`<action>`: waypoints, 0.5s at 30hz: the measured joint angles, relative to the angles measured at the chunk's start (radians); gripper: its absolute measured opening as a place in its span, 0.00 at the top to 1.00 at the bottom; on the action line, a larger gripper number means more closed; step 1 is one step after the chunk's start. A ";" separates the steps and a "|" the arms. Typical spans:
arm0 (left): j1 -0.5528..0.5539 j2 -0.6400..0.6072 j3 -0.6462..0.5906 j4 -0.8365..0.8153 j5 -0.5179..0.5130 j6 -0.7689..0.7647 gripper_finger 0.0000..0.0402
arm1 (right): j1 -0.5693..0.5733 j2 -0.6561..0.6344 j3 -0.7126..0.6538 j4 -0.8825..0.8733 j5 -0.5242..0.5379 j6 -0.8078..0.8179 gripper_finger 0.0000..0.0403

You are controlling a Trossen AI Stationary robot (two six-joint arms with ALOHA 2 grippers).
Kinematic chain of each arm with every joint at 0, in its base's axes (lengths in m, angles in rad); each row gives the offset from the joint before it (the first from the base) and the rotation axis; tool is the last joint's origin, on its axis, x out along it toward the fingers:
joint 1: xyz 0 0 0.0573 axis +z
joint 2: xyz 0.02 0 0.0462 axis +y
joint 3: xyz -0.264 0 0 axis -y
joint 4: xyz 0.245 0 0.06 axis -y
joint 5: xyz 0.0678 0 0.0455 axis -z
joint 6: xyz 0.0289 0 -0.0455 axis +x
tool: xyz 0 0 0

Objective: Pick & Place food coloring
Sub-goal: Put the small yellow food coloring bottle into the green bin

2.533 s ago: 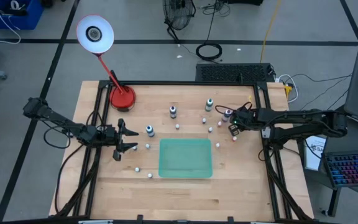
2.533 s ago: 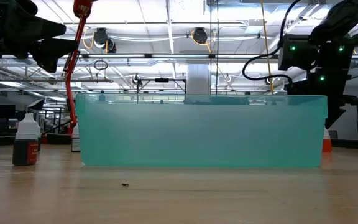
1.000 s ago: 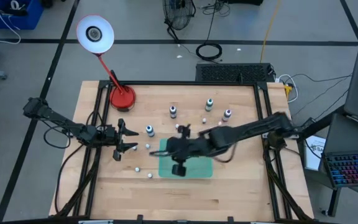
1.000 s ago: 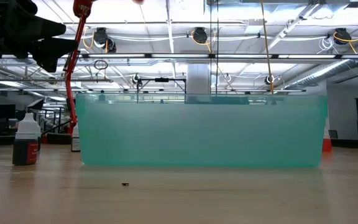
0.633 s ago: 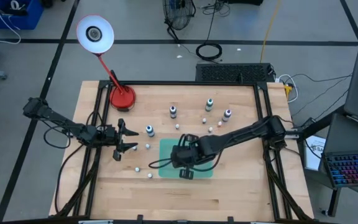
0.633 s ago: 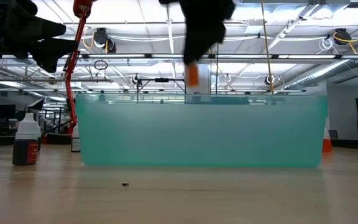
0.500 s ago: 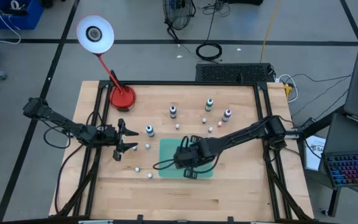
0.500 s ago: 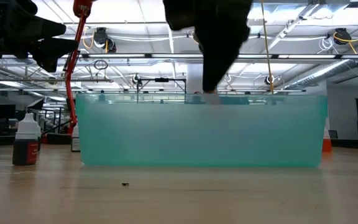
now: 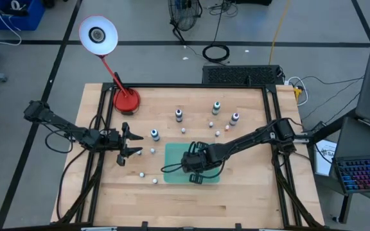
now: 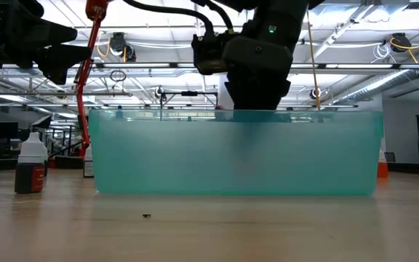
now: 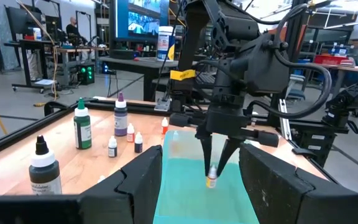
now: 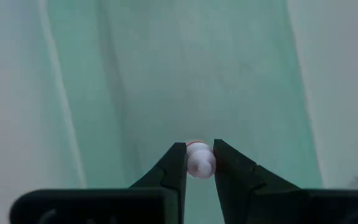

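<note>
From above, you see the right gripper (image 9: 196,178) reaching across the light wooden surface (image 9: 249,186) and hanging over the translucent green plastic tray (image 9: 175,154), near its middle. The left gripper (image 9: 133,142) waits at the surface's left side with its fingers spread apart and empty. Several tiny white-capped food coloring bottles (image 9: 178,115) stand scattered behind and to the left of the tray, and the red round lamp base (image 9: 126,101) sits at the far left corner.

From surface level, you see the right arm's dark wrist coming down behind the tray's front wall (image 10: 304,156), its tip hidden by the green plastic. Two larger dark bottles with white caps (image 10: 31,164) stand at the left.

In the left wrist view, you look across to the right gripper (image 11: 217,163) pointing straight down over the tray (image 11: 185,186); its fingers pinch a small white-capped bottle with an orange body (image 11: 211,180) just above or on the tray floor, you cannot tell which. A green bottle (image 11: 82,126) and a purple bottle (image 11: 121,116) stand on the surface beside the tray.

In the right wrist view, the right gripper's fingers (image 12: 174,168) are closed on the small bottle's white cap (image 12: 199,160), with the green tray floor (image 12: 229,74) behind it.
</note>
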 joint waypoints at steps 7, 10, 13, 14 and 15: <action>0.000 0.000 0.000 0.000 0.000 0.000 0.47 | 0.001 0.000 0.000 0.002 0.000 0.004 0.63; 0.000 0.000 0.000 0.000 0.000 0.000 0.47 | 0.000 -0.012 -0.001 -0.008 0.001 0.026 0.59; 0.000 0.000 0.000 0.000 0.000 0.000 0.47 | -0.002 -0.050 -0.002 -0.017 0.001 0.031 0.59; 0.000 0.000 0.000 0.000 0.000 0.000 0.47 | -0.004 -0.070 -0.002 -0.024 0.001 0.039 0.59; 0.000 0.000 0.000 0.000 0.000 0.000 0.47 | -0.004 -0.090 -0.002 -0.035 0.002 0.051 0.60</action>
